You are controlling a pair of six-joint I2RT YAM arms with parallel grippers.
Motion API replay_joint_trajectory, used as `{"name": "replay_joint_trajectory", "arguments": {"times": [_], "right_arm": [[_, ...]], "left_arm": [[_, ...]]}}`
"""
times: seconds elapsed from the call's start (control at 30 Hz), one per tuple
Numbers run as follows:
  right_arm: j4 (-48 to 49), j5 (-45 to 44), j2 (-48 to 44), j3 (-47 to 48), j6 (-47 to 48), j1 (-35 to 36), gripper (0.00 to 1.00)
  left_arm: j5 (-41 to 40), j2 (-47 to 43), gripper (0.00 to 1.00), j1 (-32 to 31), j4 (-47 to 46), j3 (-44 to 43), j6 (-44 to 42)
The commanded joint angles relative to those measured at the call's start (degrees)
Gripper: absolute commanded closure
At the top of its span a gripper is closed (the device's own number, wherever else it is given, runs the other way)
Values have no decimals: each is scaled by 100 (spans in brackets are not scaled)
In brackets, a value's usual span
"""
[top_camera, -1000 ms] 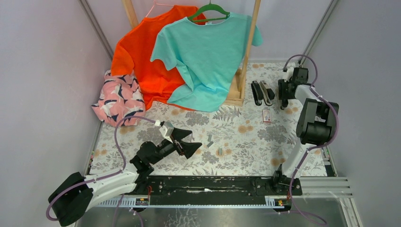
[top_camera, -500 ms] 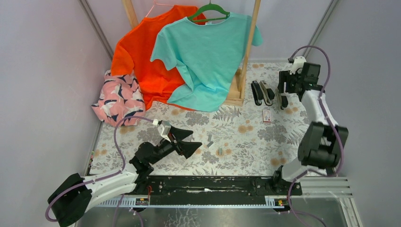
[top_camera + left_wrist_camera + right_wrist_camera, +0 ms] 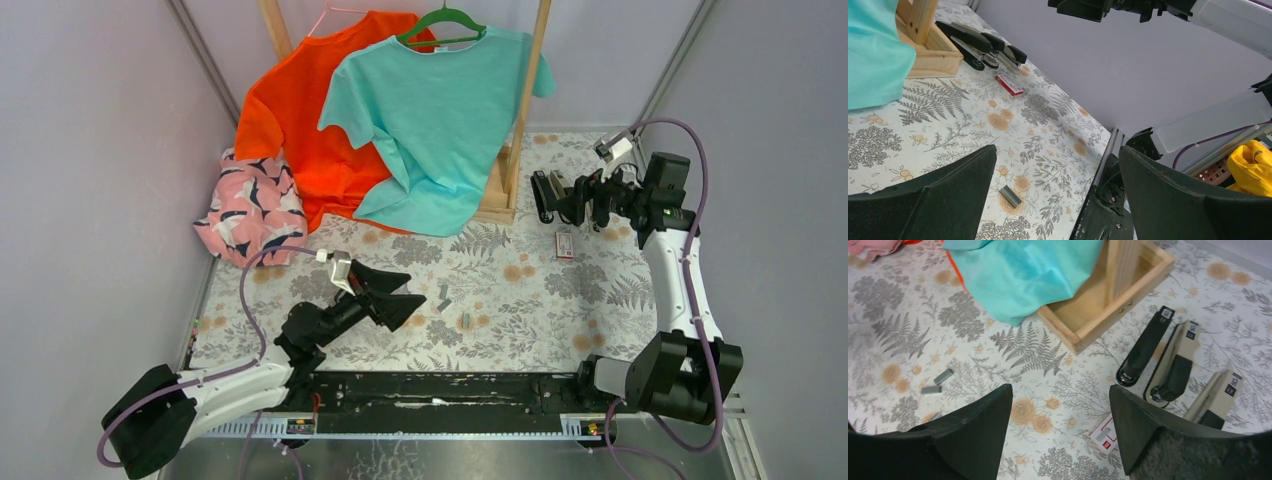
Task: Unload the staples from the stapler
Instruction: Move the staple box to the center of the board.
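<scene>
Floral cloth [image 3: 520,300], rack [image 3: 1123,265] behind: the right arm had swung in over the staplers.

Within the last second the right gripper [image 3: 582,198] left the far right edge, turned toward frame left and spread its jaws. It hung released and empty above three staplers [image 3: 1175,360] at upper right, beside the rack. We judged that a fresh pick was being lined up, though on which stapler we could not tell. The left gripper [image 3: 415,290] stayed wide open and empty at lower left. Three staples [image 3: 444,295] strips lay loose at lower centre, well apart from the staplers, and a small box [image 3: 565,244] sat just below those. Whether any stapler still held staples was hidden from us. A finger cut off the third stapler in the right wrist view.
</scene>
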State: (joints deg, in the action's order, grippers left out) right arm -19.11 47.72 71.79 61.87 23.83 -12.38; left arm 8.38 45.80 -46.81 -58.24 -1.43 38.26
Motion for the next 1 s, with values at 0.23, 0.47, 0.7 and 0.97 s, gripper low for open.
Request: {"name": "replay_joint_trajectory", "arguments": {"times": [0.23, 0.47, 0.7, 0.97], "right_arm": [[-312, 603, -82, -182, 565, 10, 22], [-435, 220, 361, -220, 852, 15, 22], [-332, -546, 812, -368, 1075, 138, 22], [20, -1809, 1276, -597, 1127, 538, 21]], "left_arm": [[20, 318, 0, 55, -575, 25, 145], [2, 420, 0, 63, -611, 34, 124], [-45, 497, 0, 62, -614, 35, 96], [-47, 615, 0, 70, -654, 39, 94]]}}
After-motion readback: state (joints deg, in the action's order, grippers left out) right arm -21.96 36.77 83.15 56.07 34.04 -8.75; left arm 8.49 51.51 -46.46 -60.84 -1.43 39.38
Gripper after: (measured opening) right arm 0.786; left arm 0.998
